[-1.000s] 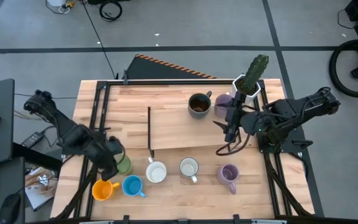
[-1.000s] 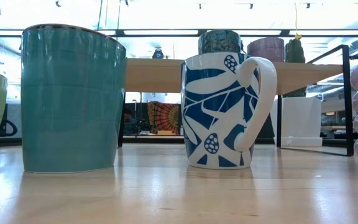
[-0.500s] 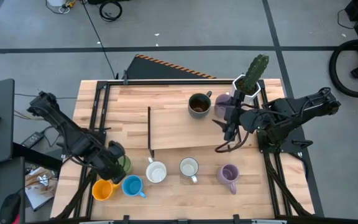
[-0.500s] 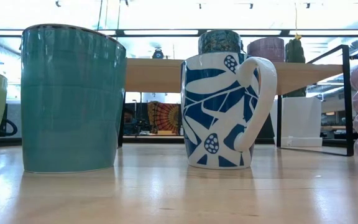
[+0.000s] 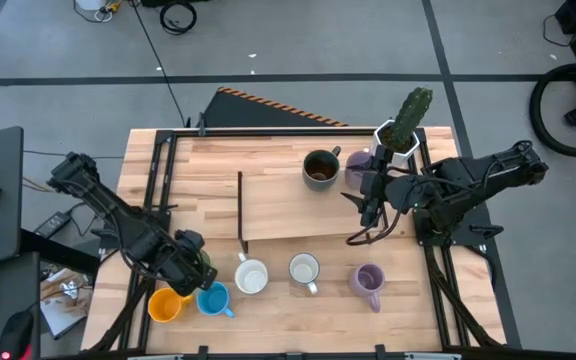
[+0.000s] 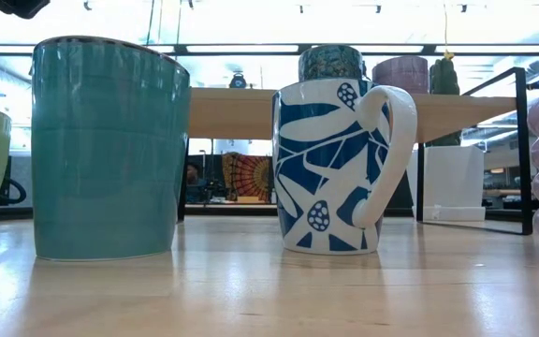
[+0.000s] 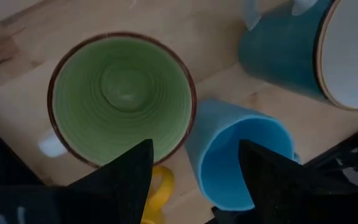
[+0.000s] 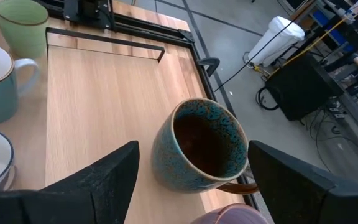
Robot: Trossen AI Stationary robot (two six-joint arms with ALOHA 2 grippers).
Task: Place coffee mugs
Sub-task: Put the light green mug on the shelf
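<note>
1. I see the wooden table [image 5: 288, 310] with a raised board [image 5: 298, 205] at the back half; front row of mugs below it.
2. Left arm reaches in over the front-left corner. Left gripper [image 5: 196, 270] hangs above the green mug [image 7: 122, 99], fingers spread. In the left wrist view the green mug's rim lies just ahead of the two fingertips [image 7: 135, 163], mouth up, not clasped.
3. Right arm comes in from the right edge. Right gripper [image 5: 371, 195] is over the back-right of the board, fingers spread, pinching nothing I can see.
4. Cactus pot [image 5: 405, 125] stands at the back-right corner, behind the right gripper.
5. Dark brown mug [image 5: 320, 168] sits on the board, upright; in the right wrist view it is ahead of and between the open fingers, apart from them.
6. Lavender mug [image 5: 359, 166] is just beside the brown one, partly under the right gripper. I can't tell whether they touch.
7. Front row, from the left: orange mug [image 5: 166, 304], blue mug [image 5: 213, 299], white mug [image 5: 252, 276], second white mug [image 5: 304, 270], second lavender mug [image 5: 369, 282].
8. Blue mug lies just beside the green one, under the left gripper's other finger. Orange mug is barely visible from the wrist.
</note>
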